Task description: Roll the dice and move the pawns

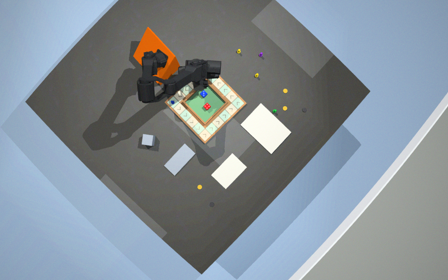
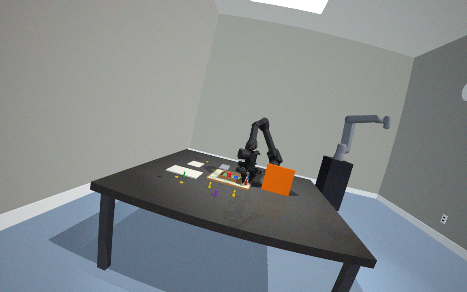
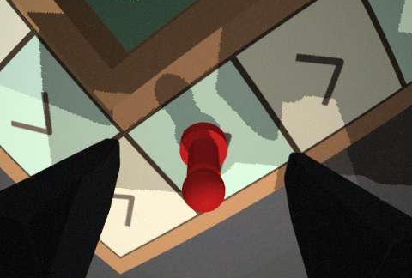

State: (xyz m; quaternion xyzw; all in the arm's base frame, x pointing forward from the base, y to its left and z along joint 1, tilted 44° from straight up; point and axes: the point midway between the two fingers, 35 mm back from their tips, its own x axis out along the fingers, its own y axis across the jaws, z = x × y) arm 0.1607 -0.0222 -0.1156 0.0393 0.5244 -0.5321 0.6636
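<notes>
The red pawn (image 3: 204, 190) (image 2: 245, 183) stands on a pale green square beside the corner square of the board (image 1: 204, 135). My gripper (image 3: 204, 159) is open, with one finger on each side of the pawn and a gap on both sides. In the top view the arm hides the pawn and the fingertips. The blue pawn (image 1: 172, 102) stands on the board's left corner square. The red die (image 1: 207, 106) (image 2: 229, 174) and blue die (image 1: 203, 93) (image 2: 236, 177) lie in the green tray (image 1: 215, 107). Their pips are too small to read surely.
An orange panel (image 1: 156, 46) (image 2: 278, 179) stands close beside the arm. Yellow pawns (image 1: 238, 51) (image 1: 256, 75), a purple pawn (image 1: 260, 54) and a green pawn (image 1: 274, 111) stand beyond the board. White slabs (image 1: 265, 128) (image 1: 228, 170), a grey slab (image 1: 179, 159) and a grey block (image 1: 147, 139) lie around it.
</notes>
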